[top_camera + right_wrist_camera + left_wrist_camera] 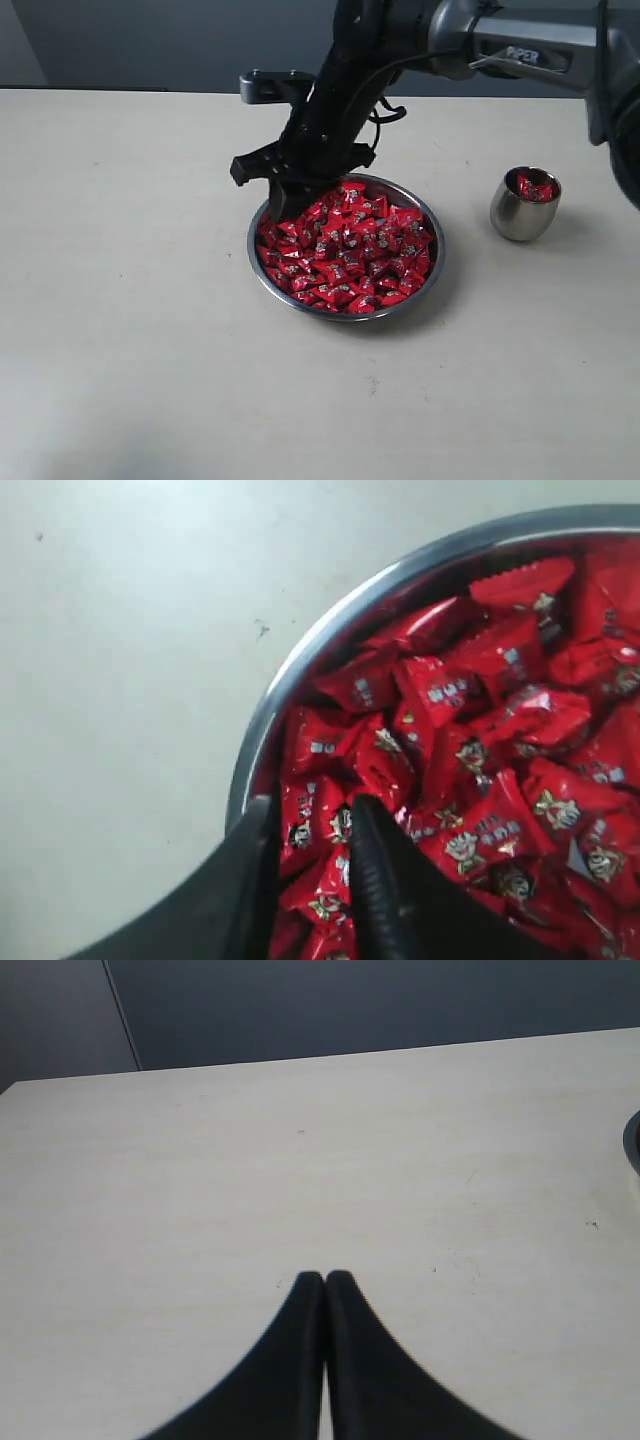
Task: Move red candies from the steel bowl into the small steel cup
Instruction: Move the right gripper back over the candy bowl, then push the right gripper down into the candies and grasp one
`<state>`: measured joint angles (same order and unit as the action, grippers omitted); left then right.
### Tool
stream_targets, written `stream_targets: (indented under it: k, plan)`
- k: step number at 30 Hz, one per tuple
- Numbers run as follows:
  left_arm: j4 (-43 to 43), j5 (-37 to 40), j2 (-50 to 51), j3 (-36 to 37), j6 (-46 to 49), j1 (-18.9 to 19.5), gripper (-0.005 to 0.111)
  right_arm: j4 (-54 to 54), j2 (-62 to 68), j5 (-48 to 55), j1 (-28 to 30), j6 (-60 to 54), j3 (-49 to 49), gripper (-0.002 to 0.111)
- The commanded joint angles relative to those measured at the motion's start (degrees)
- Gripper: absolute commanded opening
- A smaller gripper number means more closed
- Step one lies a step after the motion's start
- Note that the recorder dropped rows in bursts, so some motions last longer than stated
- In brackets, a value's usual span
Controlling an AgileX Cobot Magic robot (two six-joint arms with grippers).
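Red candies (480, 740) fill the steel bowl (330, 620) beneath the right hand (312, 815), whose fingers are above those near the rim. The small steel cup (522, 205) stands well apart from it. The left hand (325, 1278) is clenched above the counter (300, 1160).

pale, matte table (120, 330), faintly scuffed. near its middle, a wide steel bowl (345, 316), flat on the top. right of the bowl and slightly farther back, a small steel cup (515, 218), upright, well apart from the bowl.
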<state>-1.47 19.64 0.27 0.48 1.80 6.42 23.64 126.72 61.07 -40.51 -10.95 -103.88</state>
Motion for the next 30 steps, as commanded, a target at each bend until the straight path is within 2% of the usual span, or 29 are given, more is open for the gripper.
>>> stream_targets:
  k: [1,5,12,18,30]
  plan:
    - [-0.1,-0.5,-0.3,-0.5,-0.1,-0.2,0.000,-5.1,3.4,5.1,-0.7,-0.7,-5.5,0.011]
    - [-0.1,-0.5,-0.3,-0.5,-0.1,-0.2,0.000,-6.9,5.7,8.9,-0.9,-0.7,-7.9,0.011]
    - [-0.1,-0.5,-0.3,-0.5,-0.1,-0.2,0.000,-8.3,6.8,8.5,-2.5,-0.7,-8.3,0.013]
    - [-0.1,-0.5,-0.3,-0.5,-0.1,-0.2,0.000,-11.0,6.8,5.9,-4.1,-0.7,-8.4,0.036]
    - [-0.1,-0.5,-0.3,-0.5,-0.1,-0.2,0.000,-13.1,7.0,1.8,-4.2,-0.7,-8.4,0.034]
